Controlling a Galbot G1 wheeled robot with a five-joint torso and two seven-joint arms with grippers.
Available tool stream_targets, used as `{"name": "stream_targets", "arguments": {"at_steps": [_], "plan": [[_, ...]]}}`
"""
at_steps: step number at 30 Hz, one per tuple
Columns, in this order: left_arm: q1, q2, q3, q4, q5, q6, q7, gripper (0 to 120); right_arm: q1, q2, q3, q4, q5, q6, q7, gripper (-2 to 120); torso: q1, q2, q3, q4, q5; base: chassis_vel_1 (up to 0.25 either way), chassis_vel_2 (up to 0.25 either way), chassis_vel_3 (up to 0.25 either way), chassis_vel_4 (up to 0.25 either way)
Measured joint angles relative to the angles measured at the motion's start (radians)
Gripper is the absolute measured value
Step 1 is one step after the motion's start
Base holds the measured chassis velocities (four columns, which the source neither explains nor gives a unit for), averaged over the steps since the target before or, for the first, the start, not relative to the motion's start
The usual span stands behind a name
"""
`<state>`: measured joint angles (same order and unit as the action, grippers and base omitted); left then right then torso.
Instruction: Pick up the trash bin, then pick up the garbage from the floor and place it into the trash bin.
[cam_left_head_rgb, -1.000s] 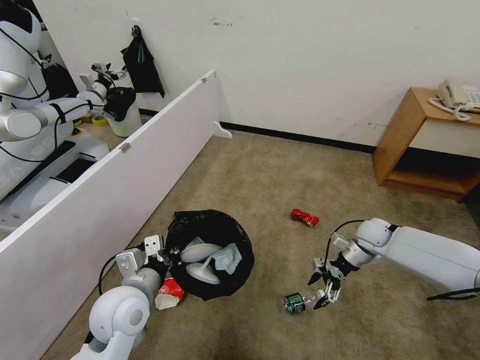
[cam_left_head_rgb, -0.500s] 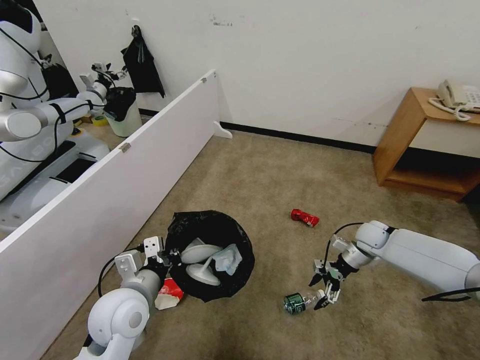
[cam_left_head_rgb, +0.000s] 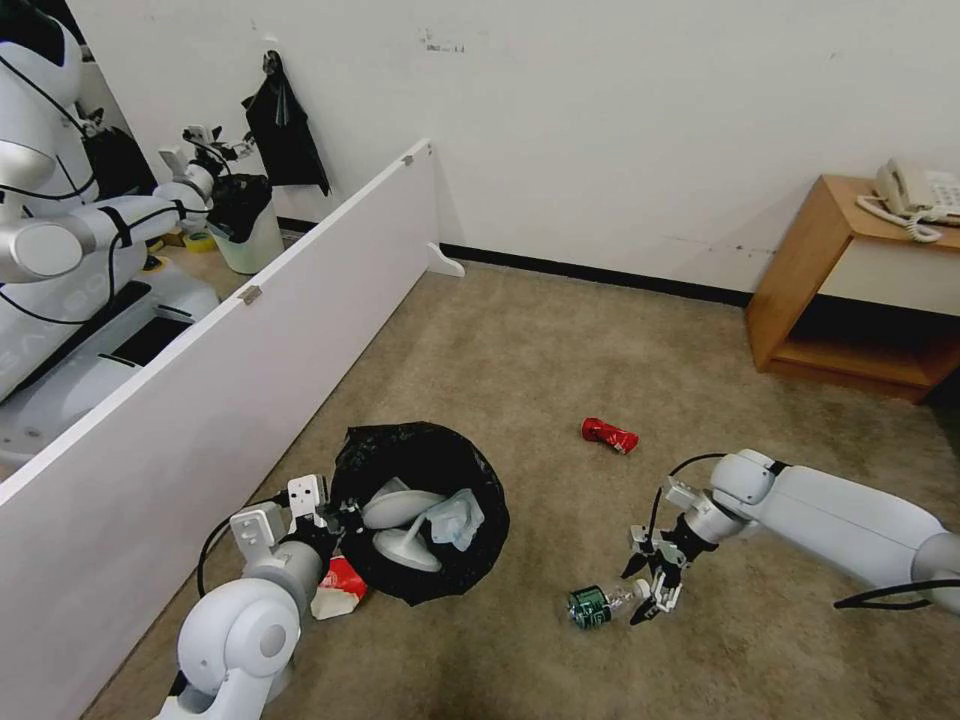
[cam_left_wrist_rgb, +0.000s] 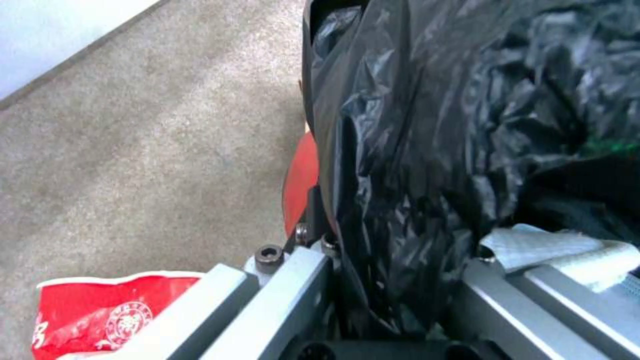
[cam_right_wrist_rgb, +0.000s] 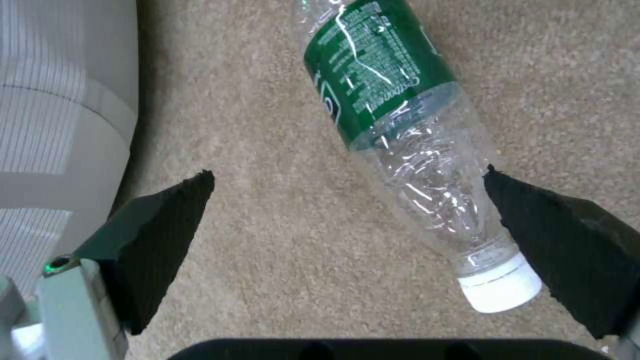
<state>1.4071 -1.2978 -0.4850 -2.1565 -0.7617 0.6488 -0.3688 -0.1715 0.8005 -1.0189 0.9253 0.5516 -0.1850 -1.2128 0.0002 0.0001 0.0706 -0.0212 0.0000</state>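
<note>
While the bin (cam_left_head_rgb: 425, 510) is held at its rim by the closed left gripper (cam_left_head_rgb: 335, 517), the bottle (cam_left_head_rgb: 598, 604) is straddled, ungrasped, by the spread right gripper (cam_left_head_rgb: 655, 588); can (cam_left_head_rgb: 609, 435) and cup (cam_left_head_rgb: 338, 587) remain.

Glossy crinkled black liner (cam_left_wrist_rgb: 433, 150), clear plastic bottle (cam_right_wrist_rgb: 407, 150), seemingly rough carpet (cam_left_head_rgb: 540, 350).

Robot test room, tan carpet (cam_left_head_rgb: 560, 350), white partition board (cam_left_head_rgb: 250, 330), second robot (cam_left_head_rgb: 60, 230), desk phone (cam_left_head_rgb: 915, 195) on wooden side table (cam_left_head_rgb: 800, 270)
</note>
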Motion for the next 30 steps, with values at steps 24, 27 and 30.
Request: {"name": "stream_targets", "arguments": {"at_steps": [24,27,30], "plan": [[-0.005,-0.012,-0.005,0.027,0.009,-0.008,0.016,0,-0.004,0.094,0.001,-0.169,-0.01,0.029,-0.029,100,0.0,0.0,0.0,0.0,-0.0001,0.0,0.0,0.0,0.0],[-0.008,-0.012,-0.004,0.03,0.008,-0.008,0.017,0,-0.006,0.1,0.001,-0.183,-0.012,0.034,-0.033,100,0.0,0.0,0.0,0.0,0.0,0.0,0.0,0.0,0.0],[-0.01,-0.013,-0.003,0.033,0.008,-0.009,0.017,0,-0.008,0.106,0.002,-0.197,-0.014,0.038,-0.038,100,0.0,0.0,0.0,0.0,0.0,0.0,0.0,0.0,0.0]]}}
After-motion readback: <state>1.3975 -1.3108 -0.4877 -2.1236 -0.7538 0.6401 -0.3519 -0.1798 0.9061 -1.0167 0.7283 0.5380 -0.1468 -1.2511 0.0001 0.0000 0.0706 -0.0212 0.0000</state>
